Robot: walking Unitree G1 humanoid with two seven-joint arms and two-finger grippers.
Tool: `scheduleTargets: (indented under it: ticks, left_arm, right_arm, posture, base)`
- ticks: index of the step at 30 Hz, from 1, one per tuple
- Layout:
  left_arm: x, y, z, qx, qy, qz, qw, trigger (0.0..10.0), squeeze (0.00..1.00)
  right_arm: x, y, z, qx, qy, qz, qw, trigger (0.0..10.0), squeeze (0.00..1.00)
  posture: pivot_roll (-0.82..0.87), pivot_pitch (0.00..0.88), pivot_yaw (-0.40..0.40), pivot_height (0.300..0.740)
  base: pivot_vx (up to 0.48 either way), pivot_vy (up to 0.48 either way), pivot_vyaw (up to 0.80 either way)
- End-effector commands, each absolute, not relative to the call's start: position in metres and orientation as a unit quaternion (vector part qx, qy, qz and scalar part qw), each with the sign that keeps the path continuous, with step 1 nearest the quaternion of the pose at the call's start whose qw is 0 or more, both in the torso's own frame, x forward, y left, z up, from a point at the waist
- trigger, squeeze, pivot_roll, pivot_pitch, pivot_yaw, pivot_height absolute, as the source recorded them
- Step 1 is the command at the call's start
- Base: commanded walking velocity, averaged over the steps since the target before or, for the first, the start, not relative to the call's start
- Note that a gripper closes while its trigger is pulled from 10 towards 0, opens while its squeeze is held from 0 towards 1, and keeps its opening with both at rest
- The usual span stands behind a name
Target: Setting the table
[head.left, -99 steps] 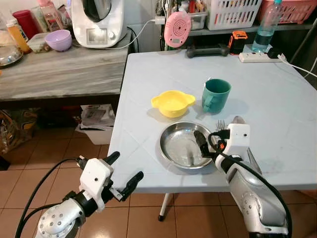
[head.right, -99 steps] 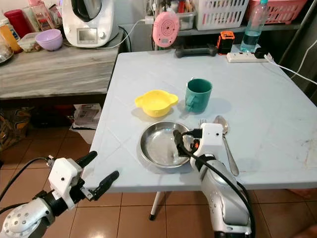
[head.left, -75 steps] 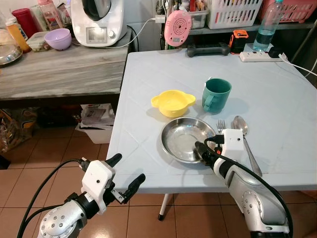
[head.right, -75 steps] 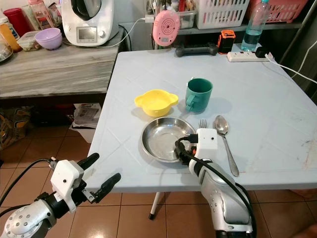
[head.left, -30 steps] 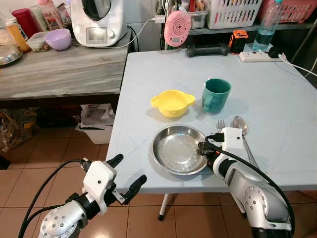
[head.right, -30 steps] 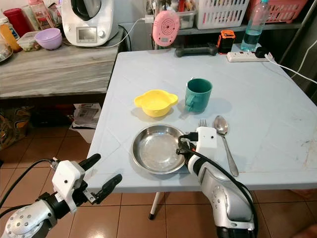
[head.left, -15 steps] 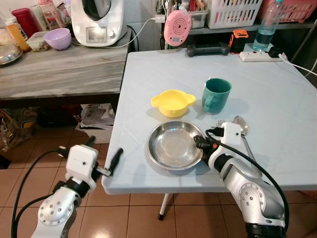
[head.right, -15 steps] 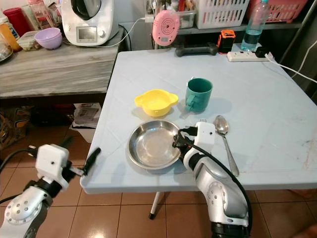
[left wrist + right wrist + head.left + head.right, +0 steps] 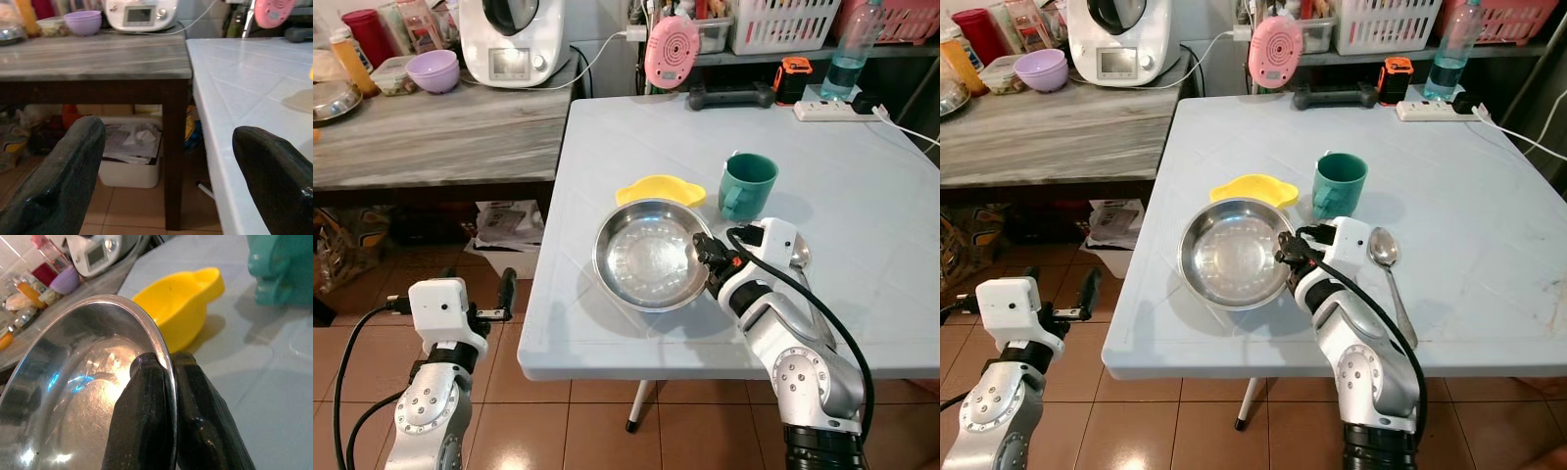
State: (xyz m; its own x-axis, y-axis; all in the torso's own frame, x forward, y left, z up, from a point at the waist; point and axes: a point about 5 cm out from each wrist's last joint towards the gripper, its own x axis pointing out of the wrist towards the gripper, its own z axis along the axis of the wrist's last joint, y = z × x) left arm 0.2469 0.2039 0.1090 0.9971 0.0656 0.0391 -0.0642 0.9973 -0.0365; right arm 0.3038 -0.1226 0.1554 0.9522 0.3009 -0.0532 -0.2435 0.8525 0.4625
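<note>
Right wrist view: right tool (image 9: 166, 382) pinches the steel bowl's (image 9: 651, 255) rim.

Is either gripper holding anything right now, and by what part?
The right gripper pinches the steel bowl by its rim. The left gripper holds nothing.

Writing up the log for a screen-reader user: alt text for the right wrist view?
The right gripper pinches the rim of a steel bowl between its two black fingers. Beyond it a yellow bowl and a teal mug sit on the pale blue table.
</note>
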Motion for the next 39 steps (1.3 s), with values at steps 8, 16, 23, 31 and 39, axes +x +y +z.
scheduleTargets:
  ticks: [8, 16, 23, 31, 39]
  left_arm:
    - [0.2511, 0.2099, 0.1066, -0.035, -0.013, 0.064, 0.997, 10.0, 0.0]
    - [0.2514, 0.2109, 0.1067, -0.036, -0.012, 0.064, 0.997, 10.0, 0.0]
    - [0.2519, 0.2112, 0.1077, -0.037, -0.013, 0.056, 0.998, 10.0, 0.0]
    - [0.2524, 0.2103, 0.1078, -0.037, -0.012, 0.051, 0.998, 10.0, 0.0]
    - [0.2524, 0.2091, 0.107, -0.036, -0.009, 0.045, 0.998, 10.0, 0.0]
  right_arm:
    - [0.3064, -0.1249, 0.1681, 0.212, 0.013, 0.135, 0.968, 10.0, 0.0]
    - [0.3048, -0.126, 0.1648, 0.208, 0.012, 0.128, 0.97, 10.0, 0.0]
    - [0.3031, -0.1252, 0.1628, 0.203, 0.012, 0.126, 0.971, 10.0, 0.0]
    - [0.3028, -0.1267, 0.1618, 0.2, 0.011, 0.124, 0.972, 10.0, 0.0]
    - [0.3024, -0.1259, 0.1607, 0.197, 0.011, 0.124, 0.973, 10.0, 0.0]
  posture:
    - [-0.16, 0.055, 0.067, 0.74]
    - [-0.15, 0.057, 0.072, 0.74]
    - [-0.16, 0.062, 0.078, 0.74]
    - [-0.16, 0.064, 0.078, 0.74]
    - [-0.16, 0.064, 0.082, 0.74]
  base:
    - [0.0, 0.0, 0.0]
    - [0.0, 0.0, 0.0]
    - [0.0, 0.107, 0.0]
    - [0.0, 0.341, 0.0]
    - [0.0, 0.452, 0.0]
